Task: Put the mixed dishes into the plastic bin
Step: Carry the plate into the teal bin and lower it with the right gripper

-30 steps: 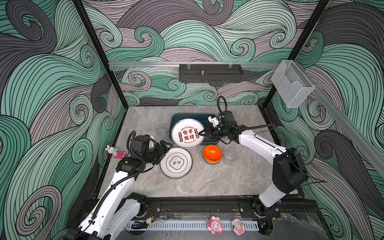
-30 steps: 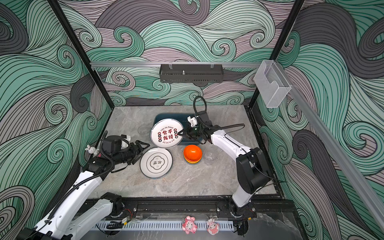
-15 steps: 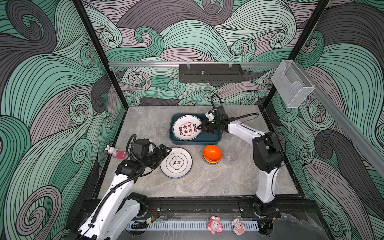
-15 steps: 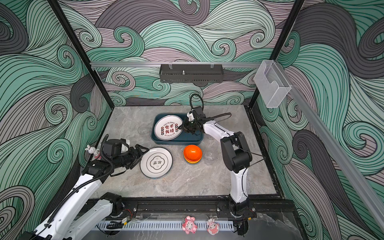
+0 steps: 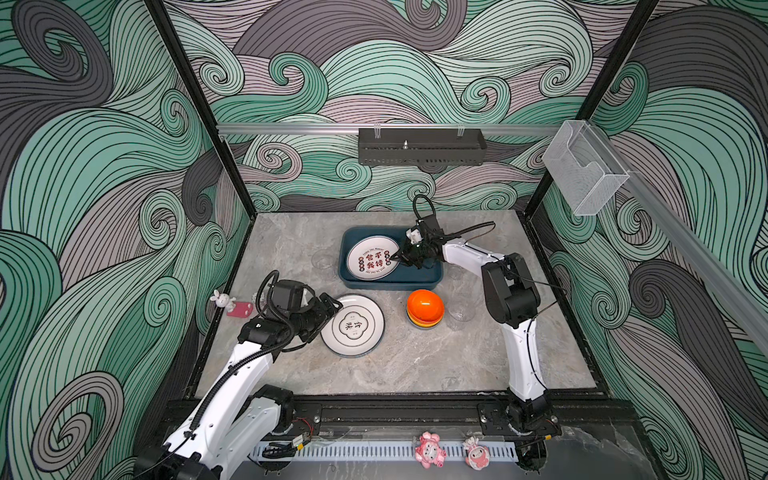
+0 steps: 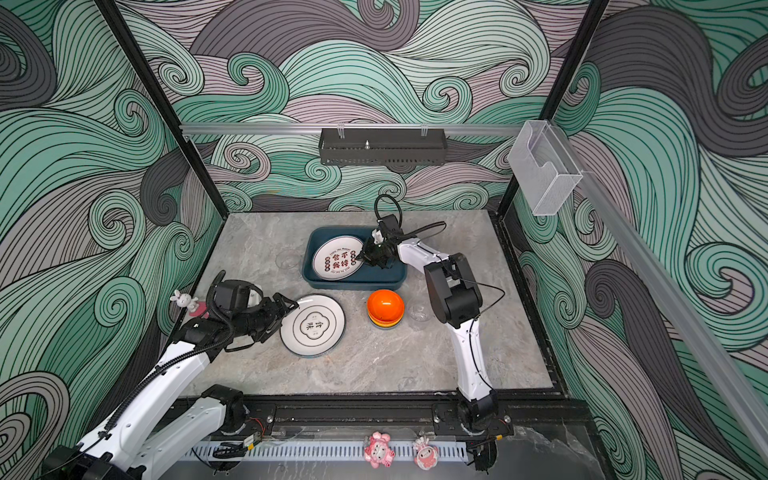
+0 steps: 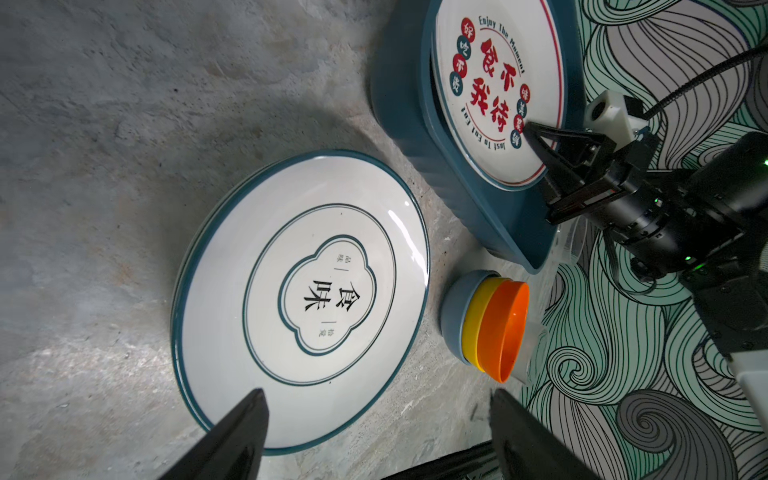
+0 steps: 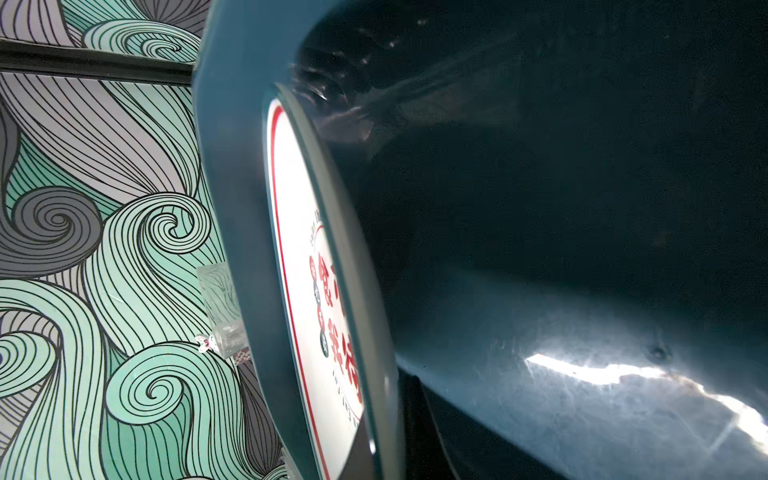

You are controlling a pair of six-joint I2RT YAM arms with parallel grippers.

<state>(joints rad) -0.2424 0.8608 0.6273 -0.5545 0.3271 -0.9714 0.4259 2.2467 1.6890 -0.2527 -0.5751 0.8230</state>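
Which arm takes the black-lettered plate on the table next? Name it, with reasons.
Left, most likely. The left gripper is open at the rim of the black-lettered plate; the right gripper is shut on the red-lettered plate inside the bin.

A white round plate with red lettering [image 5: 372, 258] sits inside the dark teal plastic bin [image 5: 390, 284]; teal-rimmed white plate [image 5: 352, 325] lies flat on the bench [image 5: 415, 365], orange-topped bowl stack [image 5: 424, 307] beside it.

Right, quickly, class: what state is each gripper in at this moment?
Left gripper: open, empty, at the black-lettered plate's edge.
Right gripper: closed on the red-lettered plate's rim, inside the bin.
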